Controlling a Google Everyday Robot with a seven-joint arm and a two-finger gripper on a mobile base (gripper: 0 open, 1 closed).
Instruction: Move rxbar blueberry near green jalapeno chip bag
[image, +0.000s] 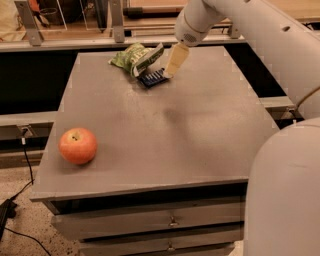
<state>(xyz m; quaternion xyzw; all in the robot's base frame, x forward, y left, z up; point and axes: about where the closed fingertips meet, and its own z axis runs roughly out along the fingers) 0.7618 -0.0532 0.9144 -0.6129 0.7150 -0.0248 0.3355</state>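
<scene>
We look across a grey worktop (165, 130) that fills the middle of the frame, its matt surface under warm indoor light. Below its front edge, at the bottom of the frame, sit two grey drawers (150, 222) with small metal pulls. At lower left, a speckled beige floor (20, 225) carries a black cable (28, 170) that rises toward the worktop's side. Along the top, a pale ledge (75, 44) bears upright metal posts (29, 22), with wood-toned furniture behind. Dark gaps flank the worktop. The gripper (169, 72) hangs over the worktop's far part, upper centre.
</scene>
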